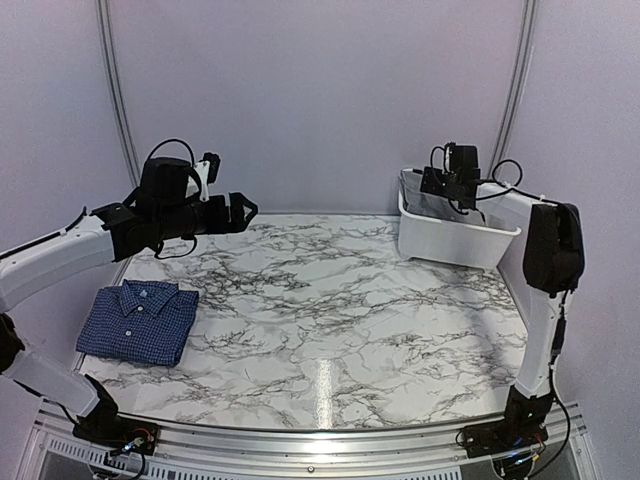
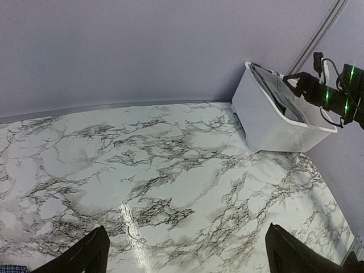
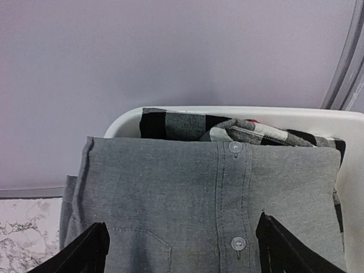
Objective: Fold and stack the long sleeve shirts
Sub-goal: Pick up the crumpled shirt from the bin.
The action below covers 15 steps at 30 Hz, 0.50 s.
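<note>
The dark blue checked shirt [image 1: 140, 320] lies folded, collar up, on the table's near left; a corner of it shows in the left wrist view [image 2: 10, 268]. The plain grey shirt [image 3: 199, 193] lies on top in the white bin [image 1: 455, 240], its button placket and chest pocket showing. My right gripper [image 1: 438, 186] is open right over the grey shirt, its fingertips [image 3: 79, 253] on either side of the cloth, midpoint [image 3: 182, 256]. My left gripper [image 1: 238, 212] hangs open and empty above the table's back left [image 2: 187, 263].
A black, white and red plaid garment [image 3: 187, 126] lies under the grey shirt at the bin's far wall [image 3: 296, 115]. The bin stands at the back right corner [image 2: 267, 122]. The marble tabletop [image 1: 330, 300] is walled on three sides.
</note>
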Motion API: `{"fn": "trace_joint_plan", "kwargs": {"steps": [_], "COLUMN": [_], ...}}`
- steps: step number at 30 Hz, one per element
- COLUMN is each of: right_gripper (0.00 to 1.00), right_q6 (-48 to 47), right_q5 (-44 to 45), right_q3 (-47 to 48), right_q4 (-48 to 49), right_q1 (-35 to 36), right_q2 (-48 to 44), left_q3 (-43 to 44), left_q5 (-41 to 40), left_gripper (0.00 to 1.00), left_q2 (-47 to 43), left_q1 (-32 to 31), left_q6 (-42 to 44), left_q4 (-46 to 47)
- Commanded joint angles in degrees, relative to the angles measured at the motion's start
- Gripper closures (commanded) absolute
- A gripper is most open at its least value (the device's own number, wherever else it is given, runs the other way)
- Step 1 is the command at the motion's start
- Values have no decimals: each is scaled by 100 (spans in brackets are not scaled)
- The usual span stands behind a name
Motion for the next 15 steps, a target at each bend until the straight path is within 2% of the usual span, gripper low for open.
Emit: {"fn": "trace_joint_plan", "kwargs": {"steps": [1, 8, 15], "right_gripper": [16, 43, 100], "right_q6": [235, 453, 402], "right_q5": [-535, -1429, -1591], "right_q3": [490, 1232, 1968], "right_q4": [-273, -781, -1373], "right_q1": [-223, -286, -284], "right_q2": [437, 1182, 1299], "left_q3": [-51, -8, -16], "left_q5": [90, 94, 41], "left_gripper": [1, 1, 1], "left_q2": [-7, 50, -6], "left_q1": [29, 29, 38], "left_q6": [-25, -88, -86], "left_q4": [-57, -57, -57]}}
